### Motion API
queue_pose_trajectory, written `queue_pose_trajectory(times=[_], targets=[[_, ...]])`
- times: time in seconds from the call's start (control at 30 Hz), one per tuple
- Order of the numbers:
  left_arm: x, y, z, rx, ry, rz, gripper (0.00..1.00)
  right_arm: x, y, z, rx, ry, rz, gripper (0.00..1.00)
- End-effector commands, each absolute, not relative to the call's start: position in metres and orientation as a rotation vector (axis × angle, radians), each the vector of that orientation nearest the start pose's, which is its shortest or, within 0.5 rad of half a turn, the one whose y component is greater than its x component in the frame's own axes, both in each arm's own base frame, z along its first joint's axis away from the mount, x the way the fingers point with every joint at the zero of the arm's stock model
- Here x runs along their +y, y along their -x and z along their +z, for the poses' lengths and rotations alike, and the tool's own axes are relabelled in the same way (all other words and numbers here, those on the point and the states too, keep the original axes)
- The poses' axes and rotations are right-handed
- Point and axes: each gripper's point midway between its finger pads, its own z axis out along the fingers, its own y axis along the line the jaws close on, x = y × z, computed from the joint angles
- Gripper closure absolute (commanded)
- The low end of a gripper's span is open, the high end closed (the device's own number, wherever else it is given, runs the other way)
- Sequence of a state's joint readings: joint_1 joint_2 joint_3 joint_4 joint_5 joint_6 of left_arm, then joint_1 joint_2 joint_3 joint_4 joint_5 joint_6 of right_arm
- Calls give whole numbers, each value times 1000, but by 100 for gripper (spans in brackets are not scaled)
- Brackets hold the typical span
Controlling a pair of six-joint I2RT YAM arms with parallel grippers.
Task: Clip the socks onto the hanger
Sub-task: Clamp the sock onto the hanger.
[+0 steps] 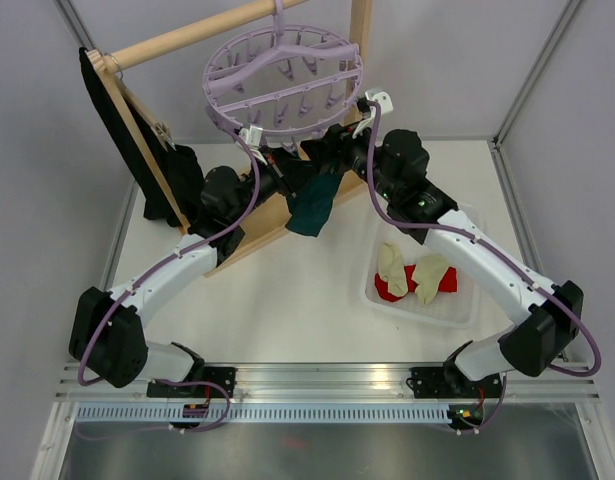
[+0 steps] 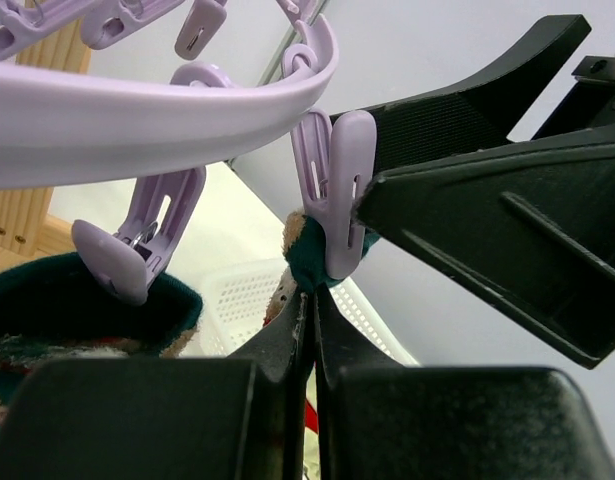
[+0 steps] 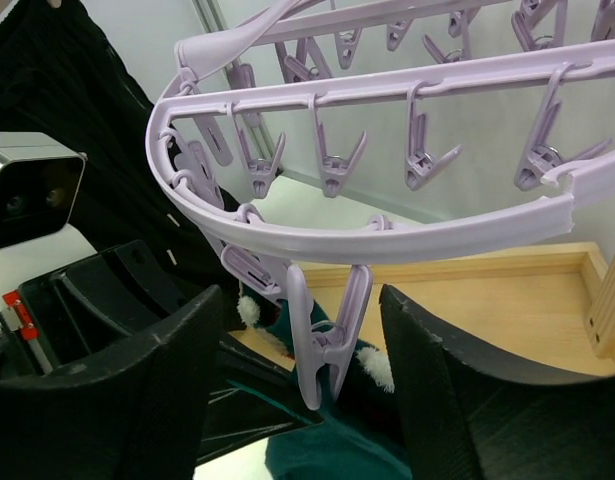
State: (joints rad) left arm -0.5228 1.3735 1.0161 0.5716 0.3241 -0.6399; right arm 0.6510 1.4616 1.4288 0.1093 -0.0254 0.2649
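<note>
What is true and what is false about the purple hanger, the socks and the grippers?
1. The round lavender plastic hanger hangs from the wooden rod. True.
2. The right gripper is squeezed shut. False: its jaws stand open on either side of a lavender clip.
3. The dark teal fabric sock lies in the white plastic basket. False: it hangs under the hanger; cream socks and a red sock lie in the basket.
4. The left gripper is shut on the teal sock. True.
</note>
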Motion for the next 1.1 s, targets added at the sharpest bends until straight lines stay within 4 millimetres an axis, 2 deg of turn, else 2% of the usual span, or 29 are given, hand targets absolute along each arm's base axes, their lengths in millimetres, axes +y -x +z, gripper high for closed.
queue_pose_trajectory(times=[0.0, 0.17, 0.37, 0.5, 0.57, 0.77, 0.93, 0.97, 1.0, 1.07], targets=[[-292, -344, 397, 1360, -224, -1220, 98, 300, -367, 441, 1450, 282, 783, 28], [-291, -347, 389, 1390, -224, -1194, 94, 294, -361, 444, 1478, 266, 785, 24], [-286, -348, 381, 1416, -218, -1160, 68, 280, -354, 446, 1514, 218, 755, 19], [-284, -347, 380, 1421, -220, -1145, 58, 270, -346, 447, 1536, 202, 745, 16], [-281, -345, 378, 1430, -214, -1131, 55, 258, -340, 446, 1561, 172, 716, 14], [-265, -341, 368, 1454, -183, -1055, 47, 210, -324, 413, 1668, 30, 571, 2], [-254, -340, 358, 1487, -161, -991, 46, 175, -305, 370, 1776, -49, 459, 2], [-252, -339, 356, 1495, -159, -980, 45, 167, -305, 357, 1803, -78, 418, 2], [-250, -337, 359, 1485, -161, -972, 45, 160, -299, 350, 1823, -86, 396, 2], [-247, -336, 356, 1490, -163, -953, 43, 154, -296, 331, 1858, -94, 360, 2]])
